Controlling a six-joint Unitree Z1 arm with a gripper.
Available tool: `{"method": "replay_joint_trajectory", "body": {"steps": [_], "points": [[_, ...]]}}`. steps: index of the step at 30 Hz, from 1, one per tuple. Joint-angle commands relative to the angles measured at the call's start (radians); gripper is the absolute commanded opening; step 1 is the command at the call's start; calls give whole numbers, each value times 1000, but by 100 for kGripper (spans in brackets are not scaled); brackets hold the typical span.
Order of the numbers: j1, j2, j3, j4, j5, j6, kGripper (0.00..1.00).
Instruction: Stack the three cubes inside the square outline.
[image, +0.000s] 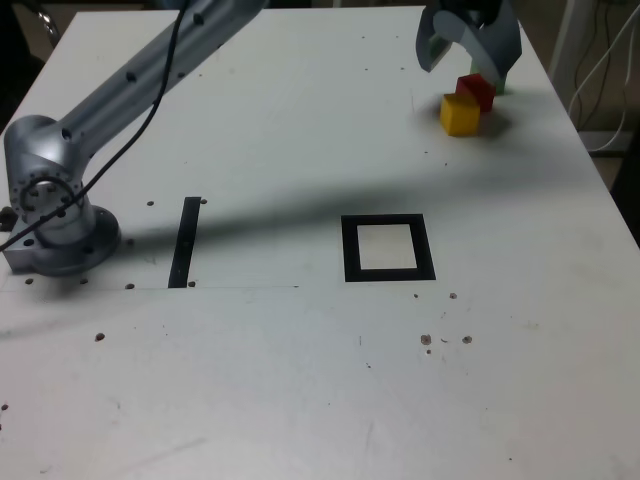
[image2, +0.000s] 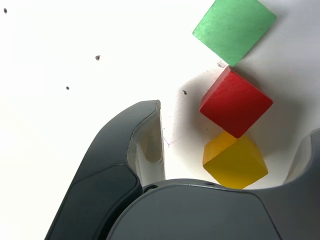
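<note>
Overall: white table (image: 300, 380) seen from above, its top speckled with small dark spots and holes.
Arm: grey base (image: 50, 215) sits at the exterior view's left edge; the link reaches up and across toward the far right corner, casting a long shadow over the table.
Gripper (image: 468, 45): hangs over the far right corner above the cubes, jaws spread wide with nothing between them.
Red cube (image2: 236, 102): on the table, touching the yellow cube at a corner.
Yellow cube (image2: 234, 161): nearest the gripper in the wrist view, lying between the two jaws.
Green cube (image2: 234, 27): just past the red cube, corner to corner; mostly hidden behind the gripper in the exterior view.
Square outline (image: 388, 247): black frame with pale centre, mid-table, well apart from the cubes.
Black strip (image: 185, 242): narrow, beside the base.
Room: white cables (image: 605, 75) hang past the table's right edge against a dark background.
</note>
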Motion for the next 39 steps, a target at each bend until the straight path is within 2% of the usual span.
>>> {"method": "replay_joint_trajectory", "body": {"steps": [1, 22, 32, 39], "points": [[-2, 17, -27, 10, 2, 1, 96], [-8, 103, -74, 5, -1, -9, 91], [-8, 113, -79, 5, -5, -10, 81], [-8, 113, -90, 3, -28, -11, 67]]}}
